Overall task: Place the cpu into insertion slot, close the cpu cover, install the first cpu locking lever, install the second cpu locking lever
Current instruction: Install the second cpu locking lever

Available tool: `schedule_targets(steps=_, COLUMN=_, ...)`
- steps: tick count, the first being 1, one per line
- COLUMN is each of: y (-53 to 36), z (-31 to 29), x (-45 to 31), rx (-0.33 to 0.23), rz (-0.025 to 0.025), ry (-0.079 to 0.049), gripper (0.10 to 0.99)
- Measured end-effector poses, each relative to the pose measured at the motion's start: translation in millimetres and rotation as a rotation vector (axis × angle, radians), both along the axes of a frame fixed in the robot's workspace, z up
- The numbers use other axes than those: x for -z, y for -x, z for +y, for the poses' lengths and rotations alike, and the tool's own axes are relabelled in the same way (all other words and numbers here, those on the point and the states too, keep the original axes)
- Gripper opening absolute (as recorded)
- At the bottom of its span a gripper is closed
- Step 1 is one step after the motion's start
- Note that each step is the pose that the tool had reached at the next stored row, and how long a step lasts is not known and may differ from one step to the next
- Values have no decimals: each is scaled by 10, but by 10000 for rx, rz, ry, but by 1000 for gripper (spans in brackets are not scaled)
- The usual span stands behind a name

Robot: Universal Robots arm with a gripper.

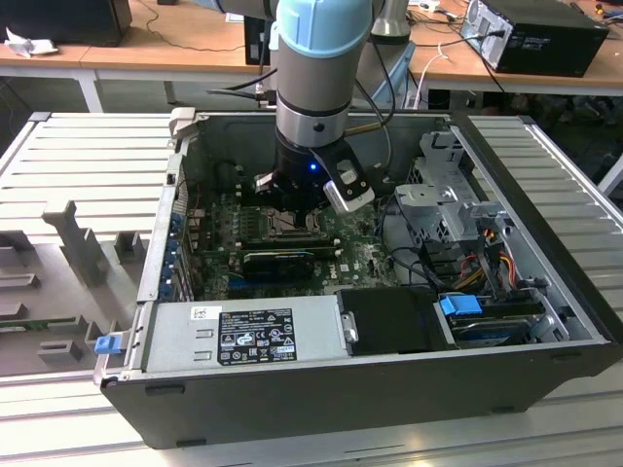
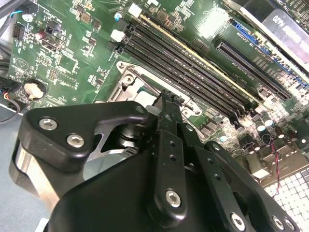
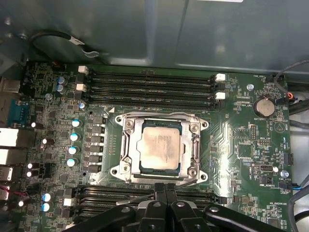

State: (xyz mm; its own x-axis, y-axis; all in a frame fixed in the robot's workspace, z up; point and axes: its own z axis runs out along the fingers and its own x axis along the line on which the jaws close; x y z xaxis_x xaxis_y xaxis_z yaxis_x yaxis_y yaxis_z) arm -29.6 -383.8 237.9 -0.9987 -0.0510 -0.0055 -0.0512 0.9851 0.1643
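One cpu (image 3: 161, 148) is sitting in the slot (image 3: 126, 145) under the lowered cover (image 3: 195, 145). Claw (image 3: 165, 191) is hovering closed, empty, beside it. Cover: thin, stiff metal; handle by its edge.

Black label (image 1: 255, 336) with white print and small signs, plus a white sticker (image 1: 201, 313), sit on the grey power supply box (image 1: 311, 331) in the exterior view; none of it legible. First wrist view: tiny white lettering on the green circuit board (image 3: 241, 145) near the coin cell (image 3: 264, 105), faint marks on the cpu (image 3: 159, 147), unreadable.
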Motion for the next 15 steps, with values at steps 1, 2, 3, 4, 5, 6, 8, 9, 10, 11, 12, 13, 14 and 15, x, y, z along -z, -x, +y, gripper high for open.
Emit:
schedule_targets(steps=1, y=0, z=0, x=0, rx=0, rz=1, ry=0, gripper=106)
schedule_targets(steps=2, y=0, z=0, x=0, rx=0, rz=2, ry=0, gripper=106)
schedule_targets(steps=3, y=0, z=0, x=0, rx=0, rz=3, ry=0, gripper=106)
schedule_targets(steps=4, y=0, z=0, x=0, rx=1, rz=3, ry=0, gripper=106)
schedule_targets(steps=5, y=1, z=0, x=0, rx=0, rz=3, ry=0, gripper=106)
schedule_targets(steps=6, y=3, z=0, x=0, rx=-1, rz=3, ry=-1, gripper=106)
schedule_targets(steps=8, y=5, z=0, x=0, rx=1, rz=3, ry=-1, gripper=106)
schedule_targets(steps=9, y=6, z=-2, x=1, rx=0, rz=3, ry=-1, gripper=106)
schedule_targets(steps=10, y=0, z=-5, x=0, rx=1, rz=24, ry=-12, gripper=106)
schedule_targets(steps=11, y=-2, z=-23, x=2, rx=1, rz=92, ry=-122, gripper=106)
schedule_targets(steps=12, y=2, z=-38, x=4, rx=0, rz=113, ry=-237, gripper=106)
schedule_targets(steps=13, y=30, z=-47, x=9, rx=0, rz=116, ry=-290, gripper=106)
schedule_targets(steps=14, y=72, z=-46, x=19, rx=-1, rz=114, ry=-300, gripper=106)
schedule_targets(steps=15, y=128, z=-47, x=32, rx=-1, rz=116, ry=-299, gripper=106)
